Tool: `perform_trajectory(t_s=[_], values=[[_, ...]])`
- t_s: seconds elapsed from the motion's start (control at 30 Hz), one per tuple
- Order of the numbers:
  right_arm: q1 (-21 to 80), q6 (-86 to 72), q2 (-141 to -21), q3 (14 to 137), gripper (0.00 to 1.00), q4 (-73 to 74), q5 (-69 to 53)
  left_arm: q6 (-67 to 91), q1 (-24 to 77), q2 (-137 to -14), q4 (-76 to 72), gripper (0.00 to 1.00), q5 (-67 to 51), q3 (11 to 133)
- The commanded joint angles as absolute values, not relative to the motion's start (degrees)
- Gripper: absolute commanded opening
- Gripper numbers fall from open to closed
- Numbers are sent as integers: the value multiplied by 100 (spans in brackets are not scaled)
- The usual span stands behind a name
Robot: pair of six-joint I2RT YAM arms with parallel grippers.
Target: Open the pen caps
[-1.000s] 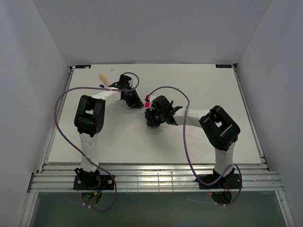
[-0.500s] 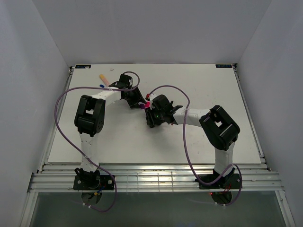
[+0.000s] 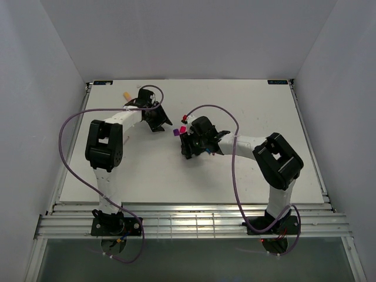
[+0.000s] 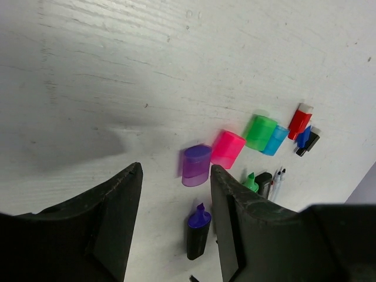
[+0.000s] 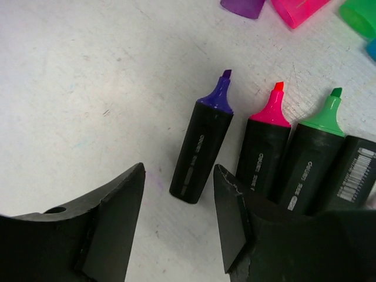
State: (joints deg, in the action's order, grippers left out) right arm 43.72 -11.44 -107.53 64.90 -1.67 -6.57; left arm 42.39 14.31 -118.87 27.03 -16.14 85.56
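Observation:
Both grippers hang open over the white table. My left gripper (image 4: 176, 170) (image 3: 157, 121) has nothing between its fingers. Beyond it lie loose pen caps: purple (image 4: 197, 164) (image 3: 176, 133), pink (image 4: 227, 148), green (image 4: 260, 132), light blue (image 4: 275, 140) and a small red one (image 4: 299, 120). An uncapped purple highlighter (image 4: 198, 232) (image 5: 202, 144) lies flat on the table below. My right gripper (image 5: 180, 169) (image 3: 188, 140) hovers over that pen's black rear end without gripping it. Beside it lie uncapped pink (image 5: 264, 147) and green (image 5: 311, 158) highlighters, tips pointing away.
Another black pen body (image 5: 354, 170) lies right of the green highlighter. Thin pens (image 4: 276, 179) lie near the caps. An orange-capped pen (image 3: 126, 94) rests at the table's far left. Purple cables loop over both arms. Grey walls enclose the table on three sides.
Both grippers have opened. The purple cap and the purple highlighter now lie apart on the table. My left gripper has drawn back slightly, away from the right one.

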Motion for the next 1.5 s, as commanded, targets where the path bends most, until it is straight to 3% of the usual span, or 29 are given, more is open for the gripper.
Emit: perform_trajectory(t_s=[0.0, 0.4, 0.5, 0.73, 0.77, 0.9, 1.1, 1.47], values=[[4368, -1151, -9977, 6355, 57, -352, -923, 4096, 1328, -11259, 2891, 61, -1266, 8762], [4368, -1195, -9080, 5837, 62, -70, -1063, 3937, 774, -12049, 2786, 60, -1134, 10132], [4359, -1195, -9062, 5766, 62, -97, -1090, 3885, 756, -12418, 2646, 52, -1090, 10765], [4359, -1239, -8807, 5520, 62, -184, -1125, 3797, 659, -13455, 2478, 17, -1283, 12172], [4368, -1265, -8702, 5485, 62, -202, -1134, 3866, 624, -13552, 2452, 9, -1283, 12277], [4368, -1292, -8464, 5353, 62, -255, -1116, 4016, 589, -13974, 2356, 0, -1301, 12603], [4359, -1222, -8271, 5177, 62, -264, -844, 4017, 589, -14133, 2197, 0, -967, 12577], [4359, -1239, -8157, 5036, 62, -264, -835, 3859, 571, -14405, 2197, 8, -703, 12542]])
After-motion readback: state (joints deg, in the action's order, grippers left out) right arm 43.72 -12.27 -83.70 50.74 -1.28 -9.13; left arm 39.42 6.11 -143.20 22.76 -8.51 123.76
